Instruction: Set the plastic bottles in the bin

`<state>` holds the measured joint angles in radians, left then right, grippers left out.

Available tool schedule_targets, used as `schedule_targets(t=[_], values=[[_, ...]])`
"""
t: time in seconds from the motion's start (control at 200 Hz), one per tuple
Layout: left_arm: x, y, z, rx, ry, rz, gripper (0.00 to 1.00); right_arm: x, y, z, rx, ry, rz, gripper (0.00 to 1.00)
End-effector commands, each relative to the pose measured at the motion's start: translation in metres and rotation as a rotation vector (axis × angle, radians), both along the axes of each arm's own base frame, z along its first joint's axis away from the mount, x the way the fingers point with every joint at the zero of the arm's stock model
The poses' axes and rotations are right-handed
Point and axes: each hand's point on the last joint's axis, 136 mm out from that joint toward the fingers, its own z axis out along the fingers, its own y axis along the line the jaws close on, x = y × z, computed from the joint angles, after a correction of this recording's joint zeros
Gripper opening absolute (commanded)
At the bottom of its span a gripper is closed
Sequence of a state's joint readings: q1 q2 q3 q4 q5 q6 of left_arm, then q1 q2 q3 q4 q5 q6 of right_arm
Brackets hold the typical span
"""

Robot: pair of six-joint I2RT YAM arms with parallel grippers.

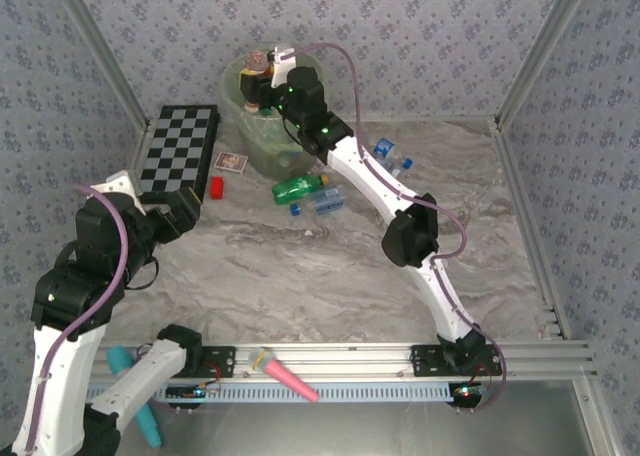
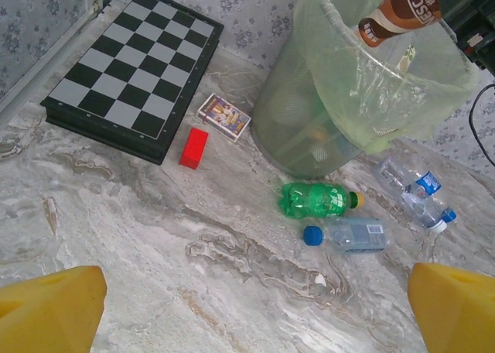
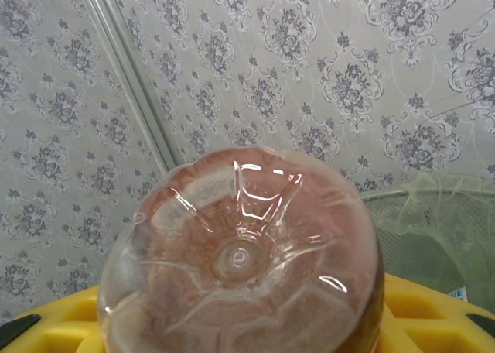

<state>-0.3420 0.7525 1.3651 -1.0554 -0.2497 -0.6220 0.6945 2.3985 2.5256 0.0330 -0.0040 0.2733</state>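
Observation:
Over the pale-green bin [image 1: 262, 146] my right gripper [image 1: 266, 82] is shut on a brown bottle [image 1: 257, 72], whose clear ribbed base [image 3: 240, 252] sits between the yellow fingers [image 3: 424, 306]. The same brown bottle [image 2: 398, 8] hangs above the bin's bag-lined rim [image 2: 340, 35]. On the table beside the bin lie a green bottle [image 2: 317, 199], a clear bottle with a blue cap [image 2: 348, 234] and two clear blue-labelled bottles [image 2: 414, 190]. My left gripper [image 2: 255, 310] stands open and empty over bare table, well short of them, its fingers [image 2: 50, 310] wide apart.
A chessboard [image 1: 180, 146] lies at the back left, with a red block [image 1: 216, 187] and a small card box [image 1: 232, 162] between it and the bin. A pink tool [image 1: 290, 376] and a teal tool [image 1: 135, 396] lie by the near rail. Wallpapered walls close in the table.

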Motion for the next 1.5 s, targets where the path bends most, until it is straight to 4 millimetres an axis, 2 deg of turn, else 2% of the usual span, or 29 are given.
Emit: schedule_targets(t=[0.0,0.06,0.11,0.155,0.19,0.375,0.715,1.044,1.194,1.299,1.494], values=[[-0.004,0.007,0.006,0.008,-0.015,0.025,1.00,-0.005,0.001,0.021,0.039,-0.047,0.005,0.61],[-0.003,0.006,0.005,0.009,-0.015,0.024,1.00,-0.007,0.003,0.021,0.034,-0.044,0.013,0.67],[-0.001,0.006,0.004,0.011,-0.014,0.024,1.00,-0.008,0.004,0.021,0.032,-0.042,0.016,0.76],[0.000,0.005,0.004,0.012,-0.015,0.022,1.00,-0.008,0.003,0.022,0.032,-0.042,0.015,0.86],[0.001,0.004,0.004,0.015,-0.013,0.019,1.00,-0.009,0.003,0.023,0.031,-0.043,0.020,1.00],[0.003,0.003,0.002,0.024,-0.004,0.015,1.00,-0.013,0.002,0.031,0.039,-0.050,0.022,1.00],[0.003,0.001,0.000,0.010,-0.005,0.007,1.00,-0.014,-0.002,0.027,0.014,-0.029,0.008,1.00],[0.011,-0.008,-0.004,-0.011,0.006,-0.024,1.00,-0.028,-0.014,0.047,-0.011,-0.035,0.002,1.00],[0.027,-0.022,-0.011,-0.018,0.031,-0.065,1.00,-0.039,-0.033,0.055,-0.040,-0.020,-0.022,1.00],[0.042,-0.034,-0.018,-0.018,0.043,-0.110,1.00,-0.043,-0.057,0.053,-0.065,0.012,-0.051,1.00],[0.074,-0.062,-0.039,-0.039,0.080,-0.199,1.00,-0.056,-0.107,0.026,-0.132,0.100,-0.133,1.00]])
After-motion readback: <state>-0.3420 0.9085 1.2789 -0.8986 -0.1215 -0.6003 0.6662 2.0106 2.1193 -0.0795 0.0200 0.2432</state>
